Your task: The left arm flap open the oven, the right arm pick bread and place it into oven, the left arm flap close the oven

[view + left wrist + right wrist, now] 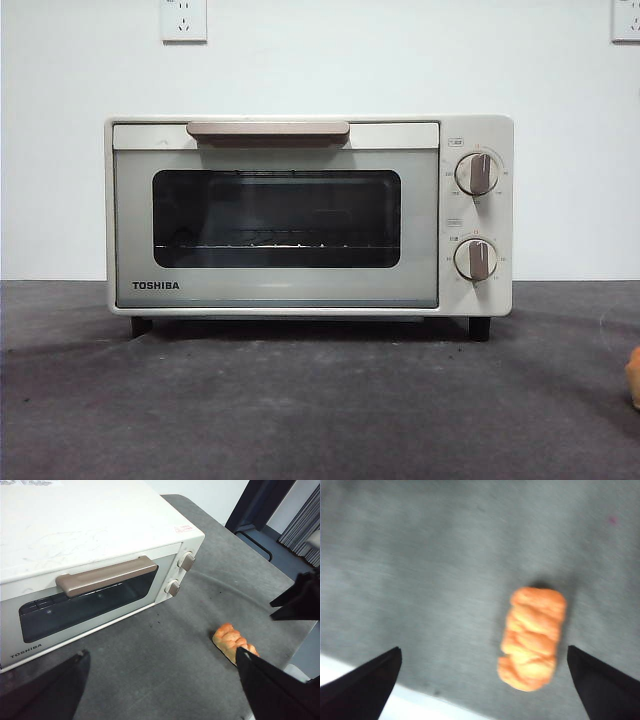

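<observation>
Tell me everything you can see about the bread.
The bread is a small golden-orange braided loaf with a lumpy, slightly glossy crust. It looks whole. It lies flat on the grey table mat, out in front of the oven toward its knob side, apart from it. Nothing grips it: the right gripper hangs over it, jaws spread wide.

Closed oven [308, 215] on grey table [300, 410]
</observation>
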{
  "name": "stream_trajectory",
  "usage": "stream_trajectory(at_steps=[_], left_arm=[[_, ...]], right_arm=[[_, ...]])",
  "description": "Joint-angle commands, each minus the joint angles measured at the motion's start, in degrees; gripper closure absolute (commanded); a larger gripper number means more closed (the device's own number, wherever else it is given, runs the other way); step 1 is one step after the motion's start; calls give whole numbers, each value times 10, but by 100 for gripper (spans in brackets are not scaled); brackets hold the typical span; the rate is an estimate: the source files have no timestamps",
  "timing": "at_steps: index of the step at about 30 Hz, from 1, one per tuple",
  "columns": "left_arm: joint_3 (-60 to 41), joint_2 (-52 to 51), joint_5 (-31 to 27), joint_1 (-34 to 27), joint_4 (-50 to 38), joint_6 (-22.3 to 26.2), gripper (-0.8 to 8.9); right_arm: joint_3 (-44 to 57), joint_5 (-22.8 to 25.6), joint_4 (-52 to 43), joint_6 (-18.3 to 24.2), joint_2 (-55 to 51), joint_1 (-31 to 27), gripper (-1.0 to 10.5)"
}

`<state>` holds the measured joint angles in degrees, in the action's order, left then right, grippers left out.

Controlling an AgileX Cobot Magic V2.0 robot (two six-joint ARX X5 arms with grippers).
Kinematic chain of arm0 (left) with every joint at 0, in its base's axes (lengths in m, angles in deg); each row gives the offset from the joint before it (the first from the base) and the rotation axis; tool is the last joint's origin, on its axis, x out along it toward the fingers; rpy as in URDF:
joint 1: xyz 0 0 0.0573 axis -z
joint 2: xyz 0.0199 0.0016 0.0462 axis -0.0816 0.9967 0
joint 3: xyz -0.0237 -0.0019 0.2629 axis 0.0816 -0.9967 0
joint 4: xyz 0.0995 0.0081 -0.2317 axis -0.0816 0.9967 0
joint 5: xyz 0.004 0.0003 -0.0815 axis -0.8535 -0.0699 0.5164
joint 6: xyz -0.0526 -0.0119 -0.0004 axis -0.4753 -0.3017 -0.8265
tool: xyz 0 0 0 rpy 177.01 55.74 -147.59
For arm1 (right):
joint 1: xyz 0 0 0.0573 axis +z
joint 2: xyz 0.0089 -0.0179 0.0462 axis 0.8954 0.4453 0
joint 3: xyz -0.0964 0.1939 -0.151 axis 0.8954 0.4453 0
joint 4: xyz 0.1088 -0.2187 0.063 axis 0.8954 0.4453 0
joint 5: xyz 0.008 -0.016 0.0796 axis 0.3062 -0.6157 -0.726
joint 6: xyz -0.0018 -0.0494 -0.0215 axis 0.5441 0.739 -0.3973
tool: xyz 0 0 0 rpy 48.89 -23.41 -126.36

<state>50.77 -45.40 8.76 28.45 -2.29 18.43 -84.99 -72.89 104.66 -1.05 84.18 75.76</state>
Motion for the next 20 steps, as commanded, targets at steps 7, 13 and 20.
stream_trajectory(at_steps=[7, 13, 20], left_arm=[[14, 3, 1, 3, -6, 12, 347], [14, 3, 1, 3, -6, 12, 347], [14, 3, 1, 3, -6, 12, 347]], right_arm=[[28, 34, -31, 0, 103, 34, 393], [32, 95, -35, -9, 172, 56, 393], [32, 96, -74, -10, 248, 63, 413]])
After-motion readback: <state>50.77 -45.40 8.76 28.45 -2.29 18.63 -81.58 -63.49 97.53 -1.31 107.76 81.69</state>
